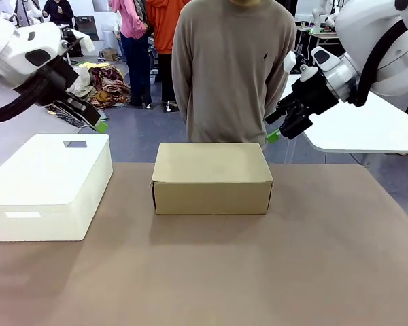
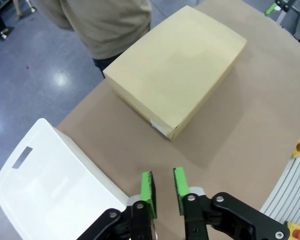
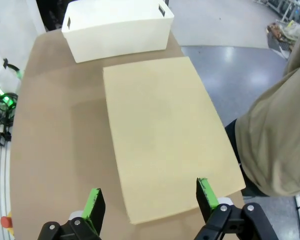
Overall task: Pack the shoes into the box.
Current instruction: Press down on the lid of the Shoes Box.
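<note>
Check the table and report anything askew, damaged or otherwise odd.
Nothing stands out. The tan cardboard shoebox sits square on the brown table with its lid shut and undented. The white rounded plastic box stands upright beside it, apart. Both grippers hang above the table, touching nothing.

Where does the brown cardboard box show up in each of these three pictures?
Front view: the box sits mid-table, lid closed.
Left wrist view: upper middle, slanting.
Right wrist view: centre, filling much of the frame.
Shared landmark: the white plastic box beside it.
</note>
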You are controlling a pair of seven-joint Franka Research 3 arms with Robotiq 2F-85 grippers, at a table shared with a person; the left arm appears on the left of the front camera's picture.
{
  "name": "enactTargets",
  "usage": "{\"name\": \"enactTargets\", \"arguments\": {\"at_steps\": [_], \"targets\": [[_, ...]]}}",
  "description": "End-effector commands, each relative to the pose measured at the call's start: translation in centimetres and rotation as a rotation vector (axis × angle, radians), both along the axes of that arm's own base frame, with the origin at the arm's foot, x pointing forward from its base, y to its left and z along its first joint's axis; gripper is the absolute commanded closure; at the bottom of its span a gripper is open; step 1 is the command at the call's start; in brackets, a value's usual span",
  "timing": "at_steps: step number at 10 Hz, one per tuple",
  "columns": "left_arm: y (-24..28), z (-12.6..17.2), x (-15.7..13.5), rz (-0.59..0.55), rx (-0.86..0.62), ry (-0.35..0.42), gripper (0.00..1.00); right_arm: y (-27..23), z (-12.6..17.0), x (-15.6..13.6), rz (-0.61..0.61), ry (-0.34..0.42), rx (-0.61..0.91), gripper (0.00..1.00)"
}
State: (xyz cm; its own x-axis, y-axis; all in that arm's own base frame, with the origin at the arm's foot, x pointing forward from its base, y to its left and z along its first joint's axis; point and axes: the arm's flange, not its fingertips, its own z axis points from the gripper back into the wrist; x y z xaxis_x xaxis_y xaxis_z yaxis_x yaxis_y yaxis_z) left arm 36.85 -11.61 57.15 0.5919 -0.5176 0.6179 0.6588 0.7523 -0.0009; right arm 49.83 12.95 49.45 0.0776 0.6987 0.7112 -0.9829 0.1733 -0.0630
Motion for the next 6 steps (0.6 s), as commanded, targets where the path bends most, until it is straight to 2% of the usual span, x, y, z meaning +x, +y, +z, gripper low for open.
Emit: {"name": "enactTargets", "arguments": {"at_steps": [1, 2, 3, 4, 6], "targets": [[-1.1, 0.1, 0.9, 0.046, -0.028, -0.009, 1.00, 0.5, 1.0, -1.1, -0.071, 0.053, -0.061, 0.03], [-1.6, -0.1, 1.1, 0.029, -0.039, -0.003, 1.00, 0.4, 1.2, -1.7, -0.080, 0.059, -0.085, 0.03], [-0.4, -0.1, 0.3, 0.012, -0.003, -0.003, 1.00, 0.1, 1.2, -2.0, -0.104, 0.030, -0.119, 0.03], [-0.4, -0.1, 0.3, 0.012, -0.003, -0.003, 1.00, -0.1, 0.7, -0.6, -0.038, 0.036, -0.042, 0.03], [-0.4, -0.1, 0.3, 0.012, -0.003, -0.003, 1.00, -0.1, 0.7, -0.6, -0.038, 0.036, -0.042, 0.03]]}}
